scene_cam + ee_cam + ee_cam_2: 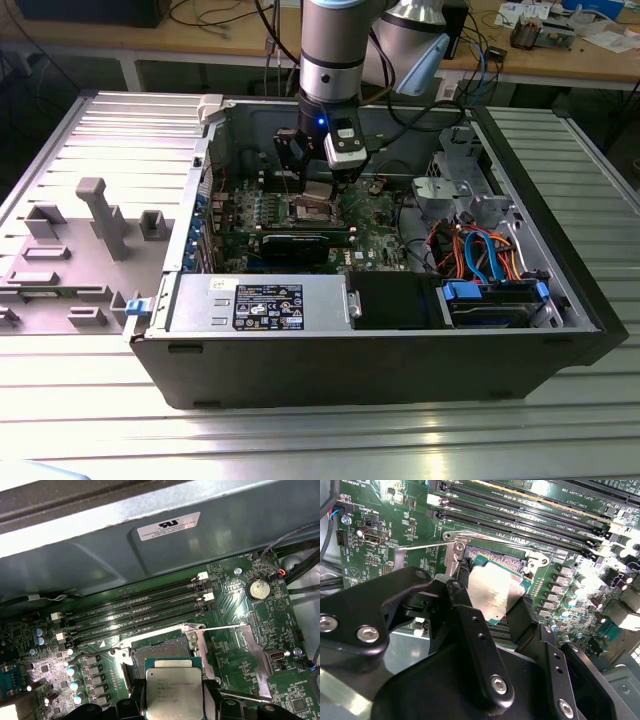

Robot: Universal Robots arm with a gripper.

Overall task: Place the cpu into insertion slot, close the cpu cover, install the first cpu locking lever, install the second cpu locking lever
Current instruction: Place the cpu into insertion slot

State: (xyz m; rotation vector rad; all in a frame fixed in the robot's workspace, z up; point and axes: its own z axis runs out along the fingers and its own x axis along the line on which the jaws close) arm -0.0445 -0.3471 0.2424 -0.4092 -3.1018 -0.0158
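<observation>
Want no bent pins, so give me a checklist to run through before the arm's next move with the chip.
1. Grip: ok. The gripper is shut on the cpu, with a finger on either side.
2. The insertion slot uncovered: ok. Its dark centre lies bare beyond the cpu.
3. The cpu cover out of the way: ok. It lies open beside the slot.
4. The locking lever unlatched: ok. It stands free of the slot.
5. The cpu squared to the slot: cannot tell.
6. The pins undamaged: cannot tell.
</observation>
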